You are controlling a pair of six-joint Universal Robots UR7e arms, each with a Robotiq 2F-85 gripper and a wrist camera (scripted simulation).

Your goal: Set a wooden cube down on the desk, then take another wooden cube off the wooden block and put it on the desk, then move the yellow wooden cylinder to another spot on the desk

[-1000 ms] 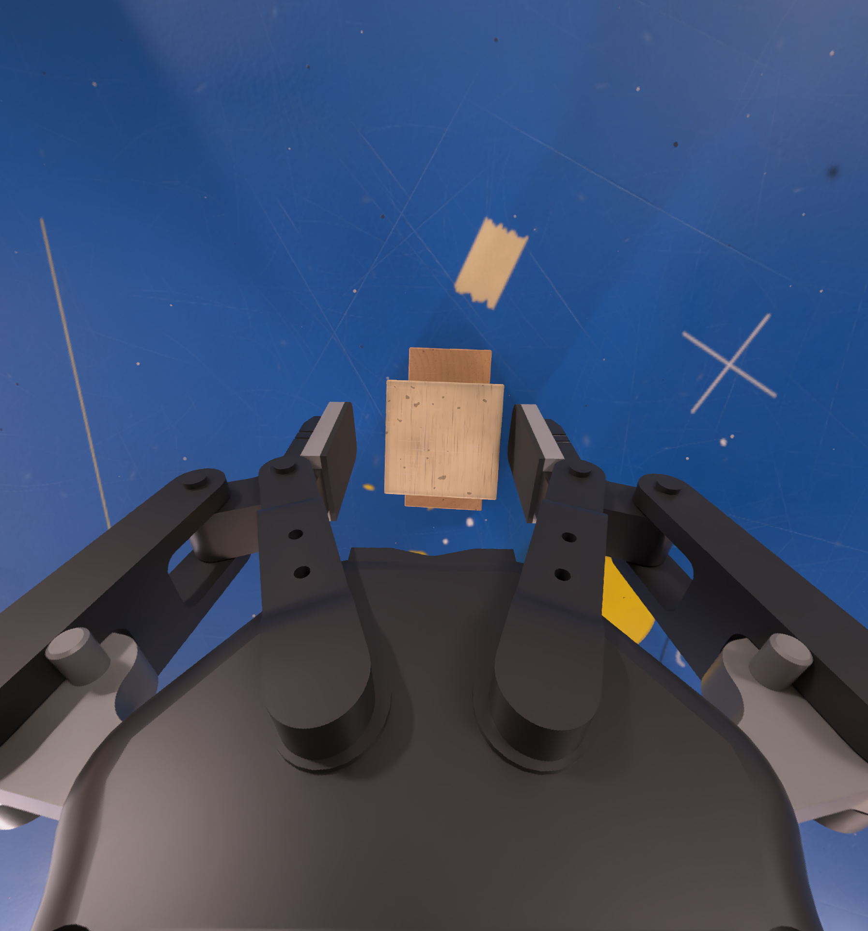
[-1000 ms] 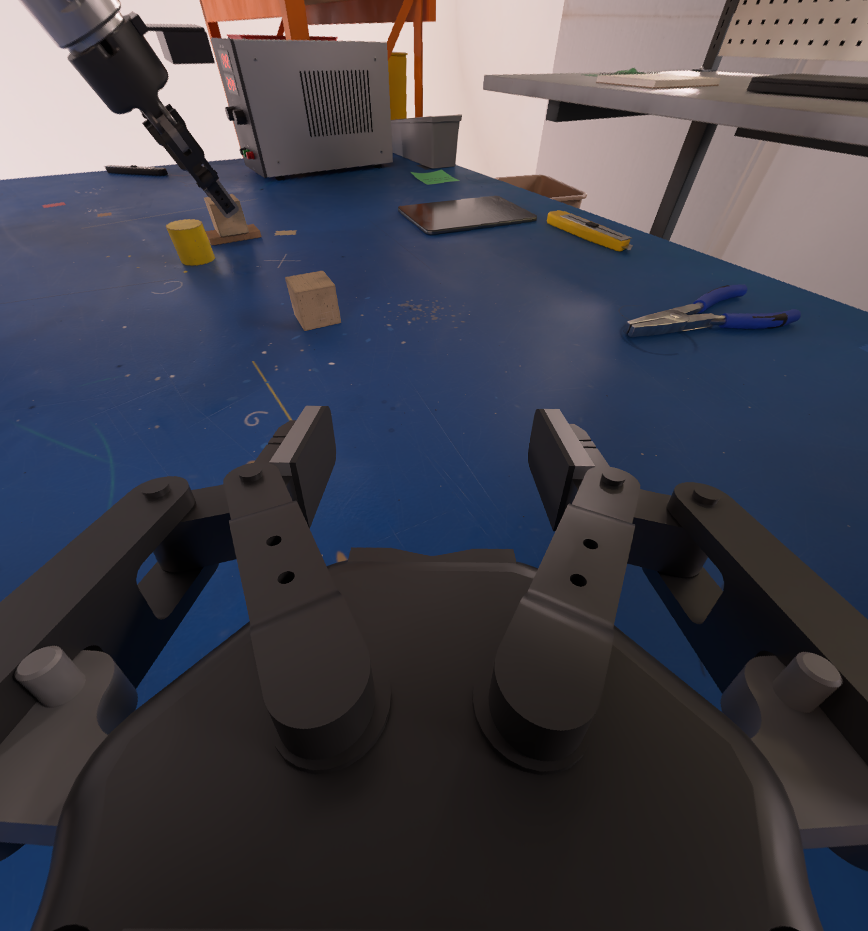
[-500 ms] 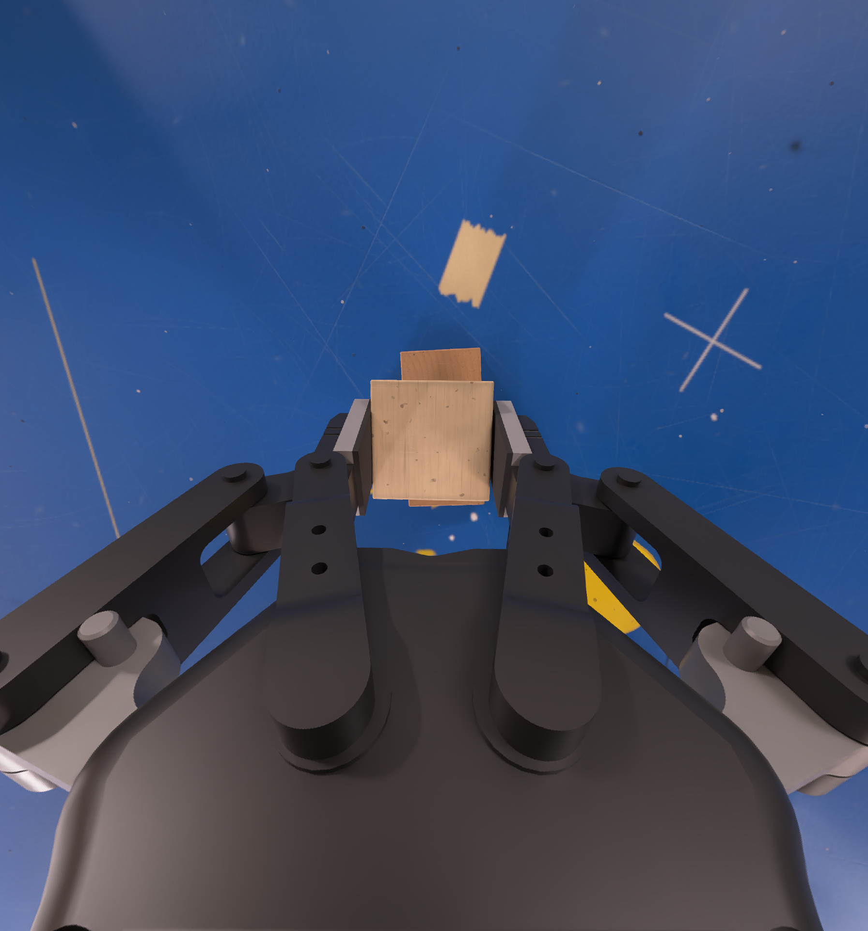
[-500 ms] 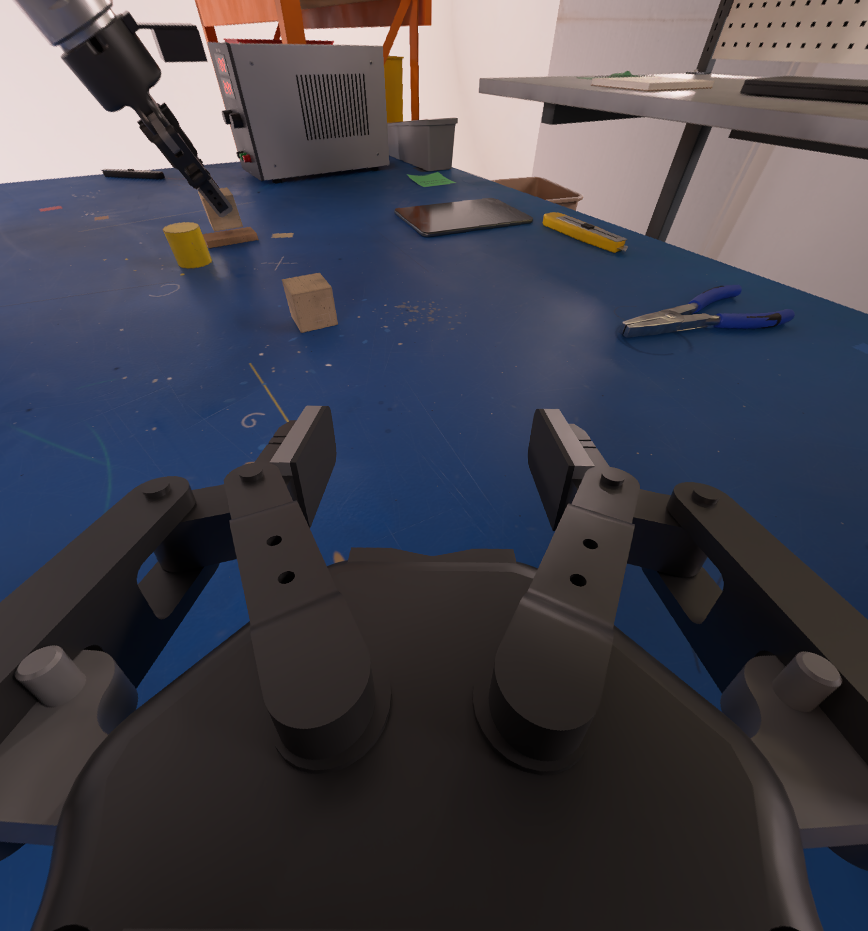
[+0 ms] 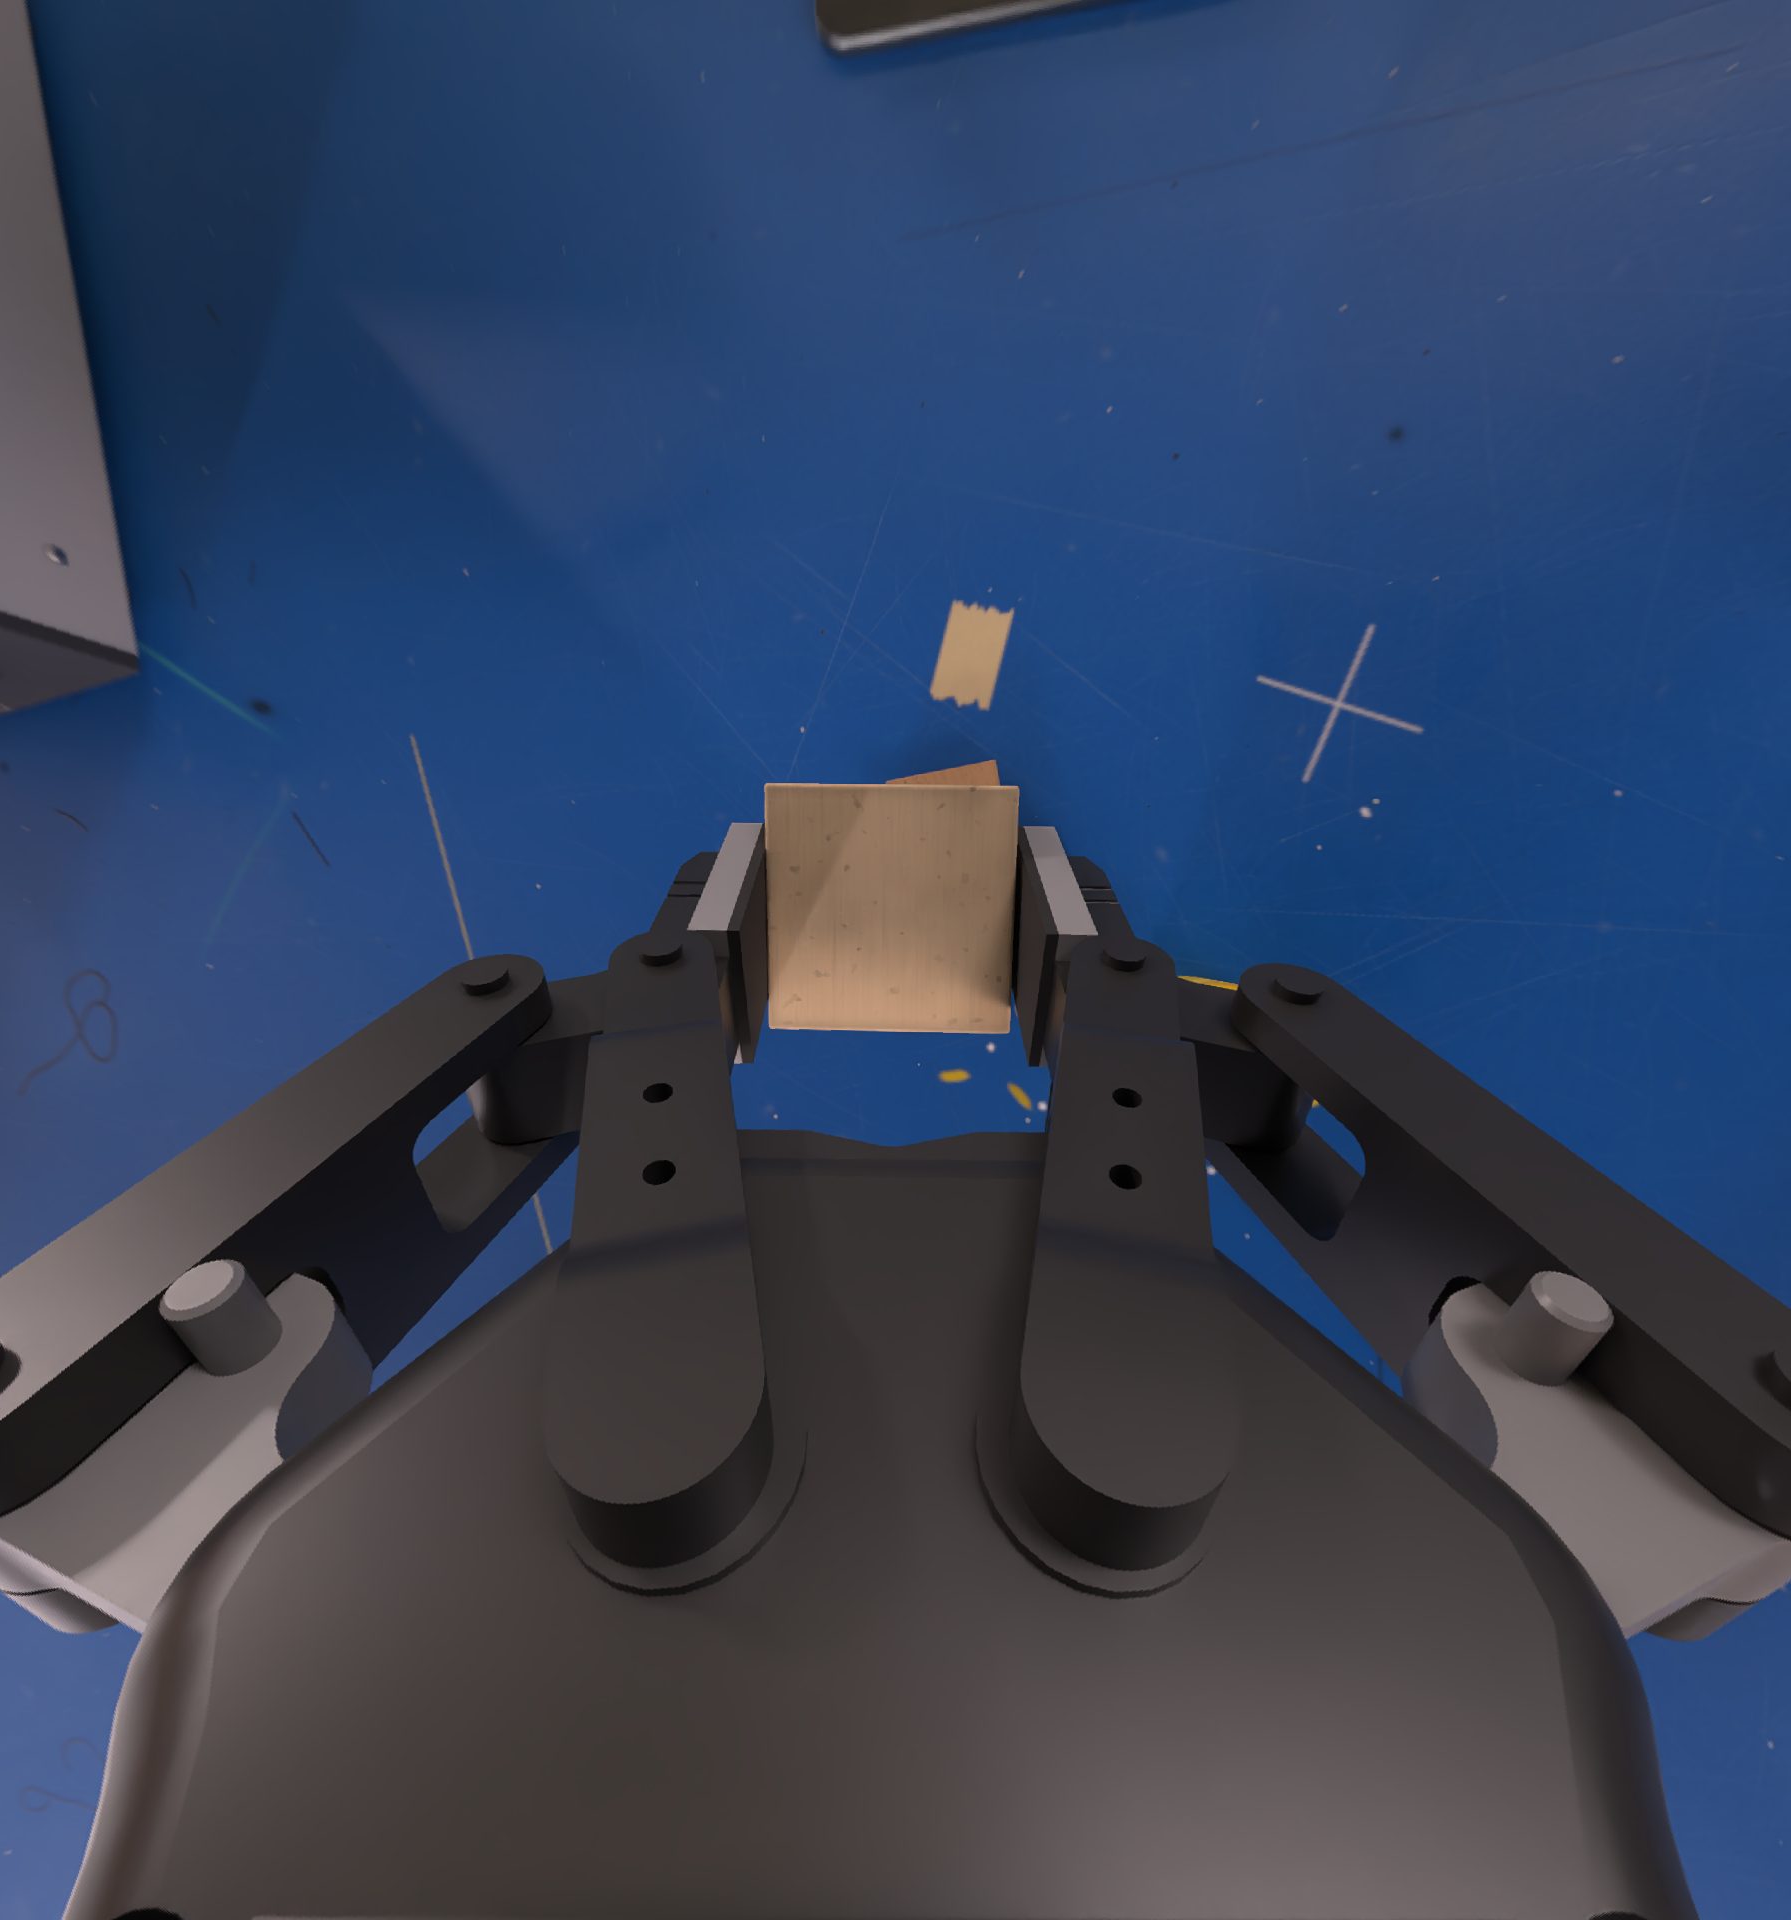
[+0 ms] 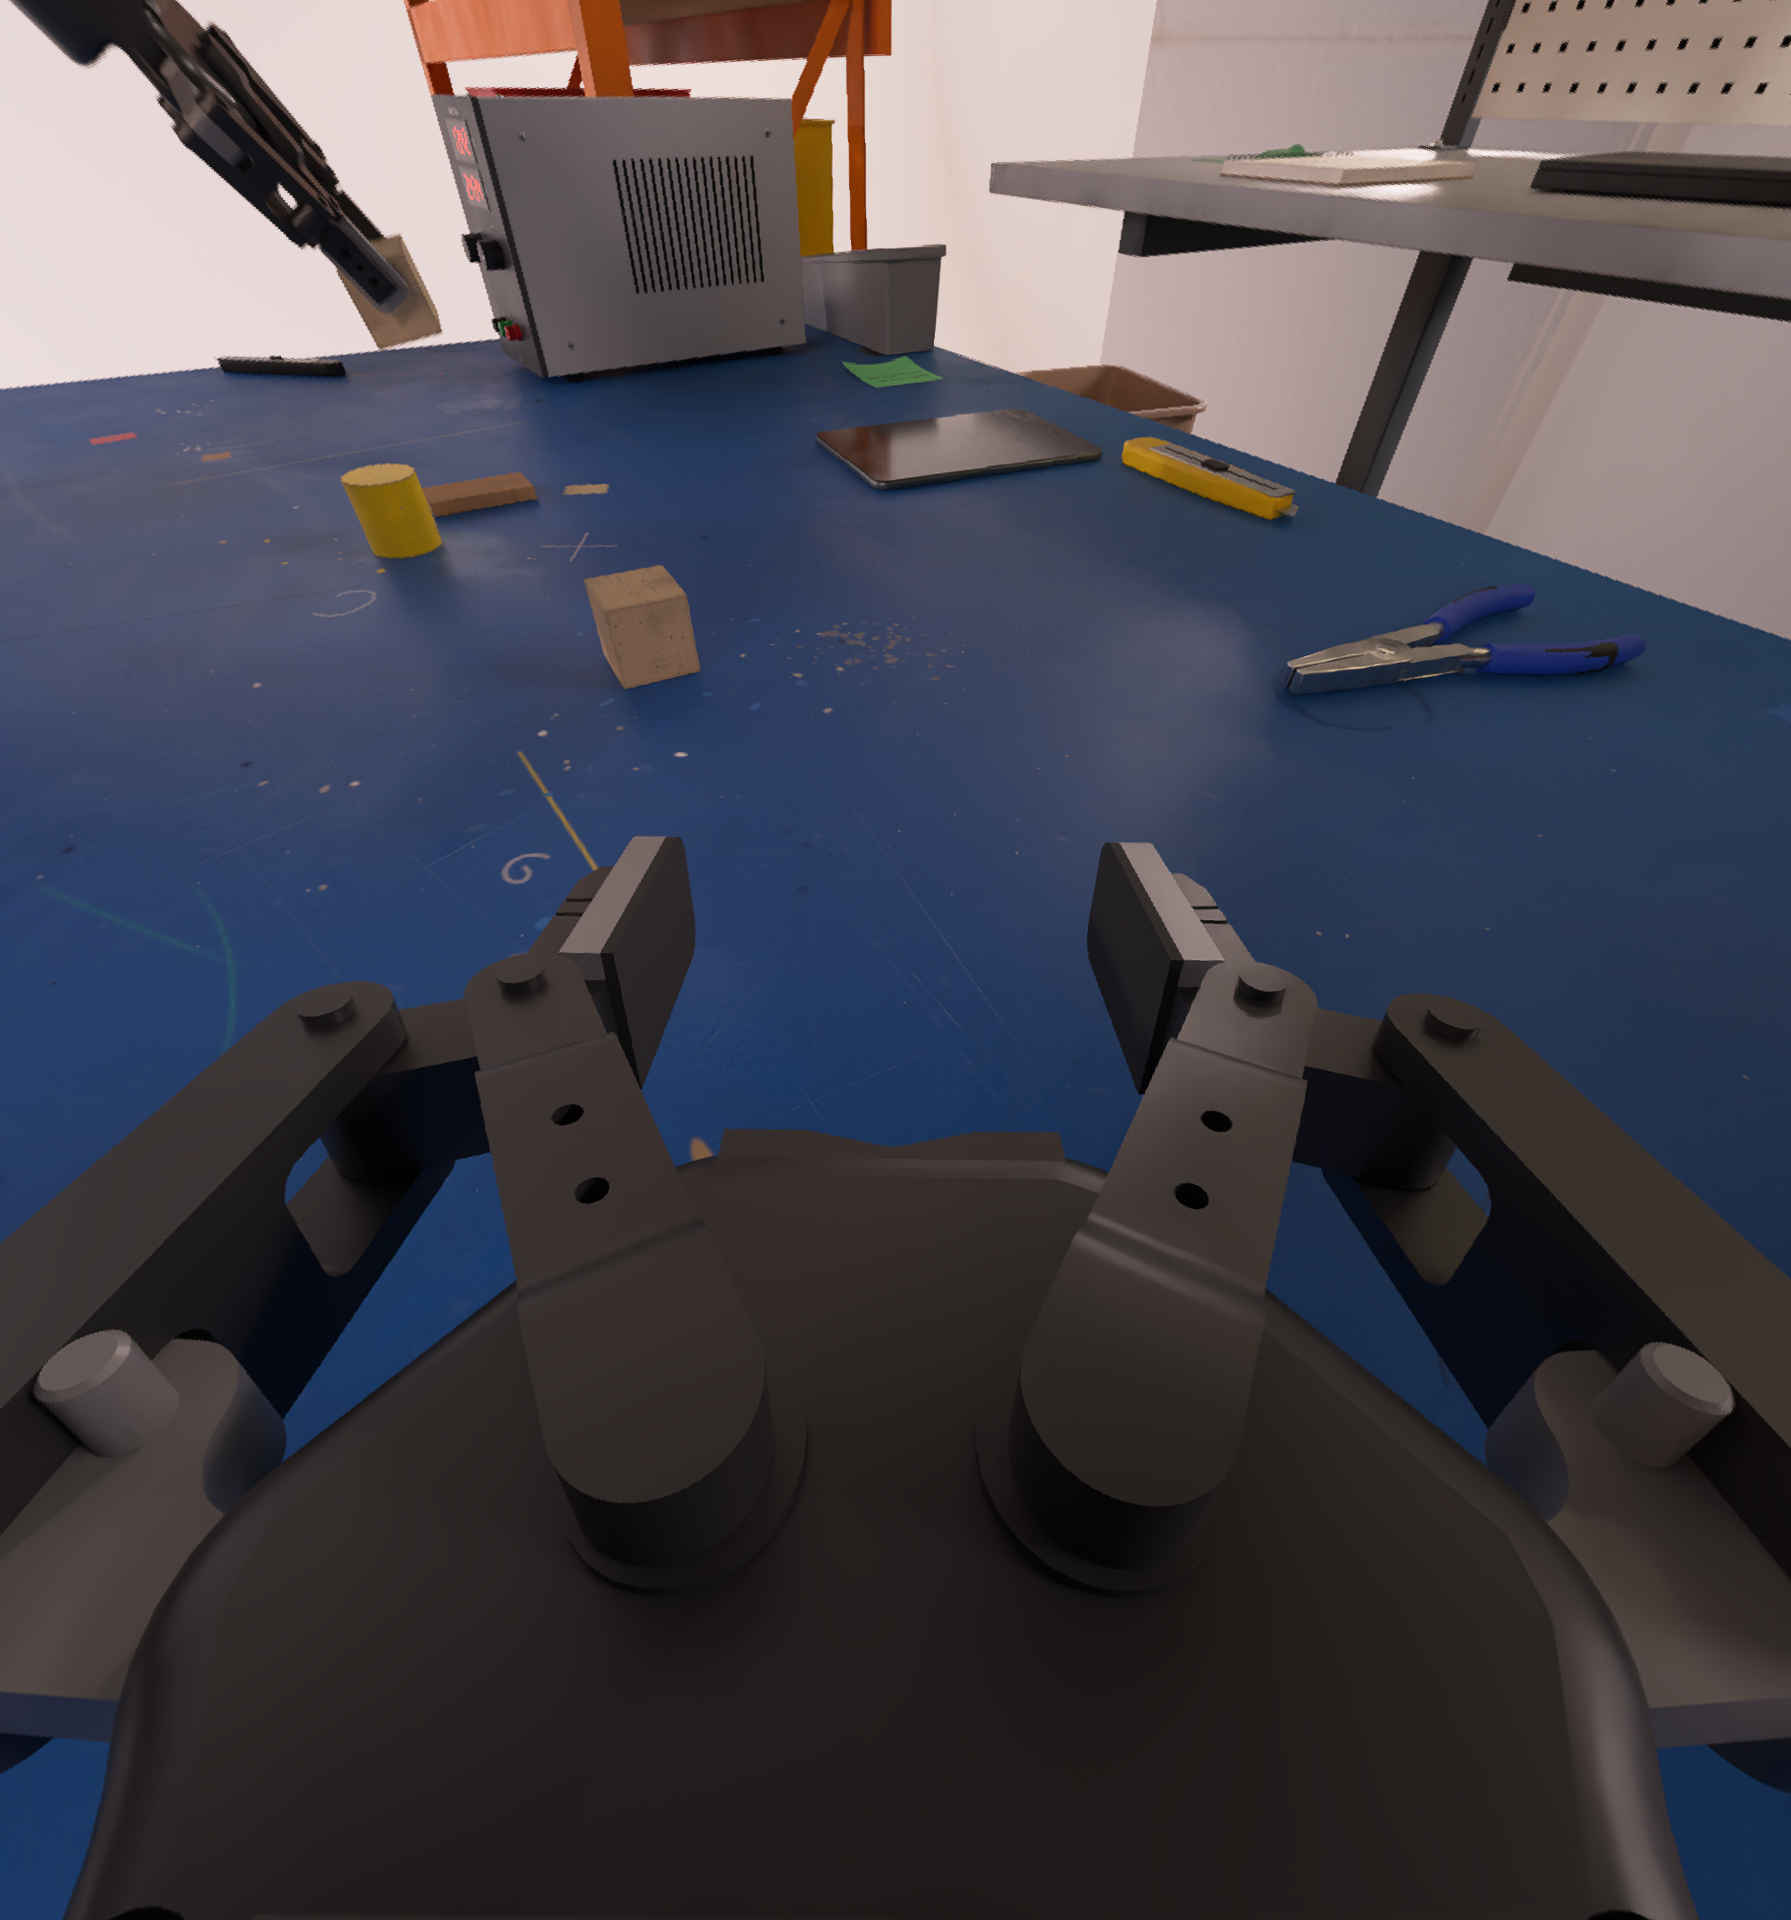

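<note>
left claw (image 5: 889, 925) gripping wooden cube (image 5: 889, 906), airborne

Seen from the right wrist: cylinder (image 6: 390, 509) just left of the wooden block (image 6: 479, 492); cube (image 6: 645, 625) nearer, right; pliers (image 6: 1452, 655) far right.

The desk (image 6: 974, 727) is deep blue with thin pale scratches, little light specks and a white chalk cross (image 5: 1340, 704). The cube (image 5: 889, 908) in the middle of the left wrist view is light tan with small dark dots, and the cube on the desk (image 6: 644, 623) looks the same. The cylinder (image 6: 390, 509) at the upper left is bright yellow, the flat block (image 6: 480, 491) beside it is brown, and the pliers (image 6: 1462, 652) at the right have blue handles.
</note>
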